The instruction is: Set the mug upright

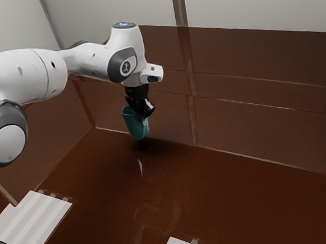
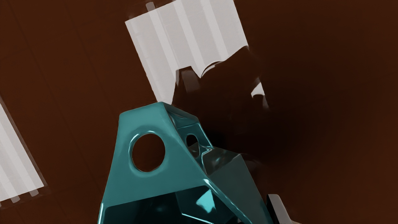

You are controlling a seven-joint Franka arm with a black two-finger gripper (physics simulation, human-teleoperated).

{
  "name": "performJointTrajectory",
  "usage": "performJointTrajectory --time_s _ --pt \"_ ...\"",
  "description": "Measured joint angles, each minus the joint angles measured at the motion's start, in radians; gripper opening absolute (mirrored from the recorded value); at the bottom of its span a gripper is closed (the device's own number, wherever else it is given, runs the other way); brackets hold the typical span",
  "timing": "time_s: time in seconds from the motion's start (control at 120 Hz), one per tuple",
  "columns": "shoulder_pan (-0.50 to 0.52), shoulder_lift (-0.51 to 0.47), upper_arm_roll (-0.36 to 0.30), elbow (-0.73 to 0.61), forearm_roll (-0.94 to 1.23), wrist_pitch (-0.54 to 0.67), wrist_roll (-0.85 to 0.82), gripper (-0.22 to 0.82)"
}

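Observation:
My gripper is in the upper middle of the exterior view, pointing down, with the teal mug hanging tilted from it above the dark surface. A shadow lies beneath the mug. In the wrist view the gripper pinches a side wall of the mug: one fingertip is outside the wall, and a small bit of the other shows within the mug. The mug's opening and its handle part with a round hole are visible; its lower part is cut off.
Brown table surface extends below and around the mug. White striped panels lie at the exterior view's lower left and along its bottom edge. A brown wall rises behind the arm. A small pale sliver shows on the surface near the mug.

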Motion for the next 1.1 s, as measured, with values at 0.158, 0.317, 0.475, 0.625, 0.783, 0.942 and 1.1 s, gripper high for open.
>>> performJointTrajectory --time_s 0.158,0.317,0.475,0.625,0.783,0.942,1.1 --pt "0.002 0.008 0.000 -0.028 0.012 0.014 -0.123 -0.17" --pt "0.004 0.013 -0.001 -0.042 0.006 0.020 -0.215 0.00" --pt "0.004 0.012 -0.001 -0.048 -0.008 0.022 -0.282 0.31" --pt "-0.009 -0.020 0.002 -0.018 -0.009 -0.004 -0.330 0.46" --pt "-0.027 -0.094 0.013 0.138 0.005 -0.164 -0.366 0.54" --pt "-0.052 -0.237 -0.041 0.178 0.045 -0.334 -0.381 0.57" --pt "-0.068 -0.281 -0.106 0.186 0.053 -0.459 -0.386 0.59"
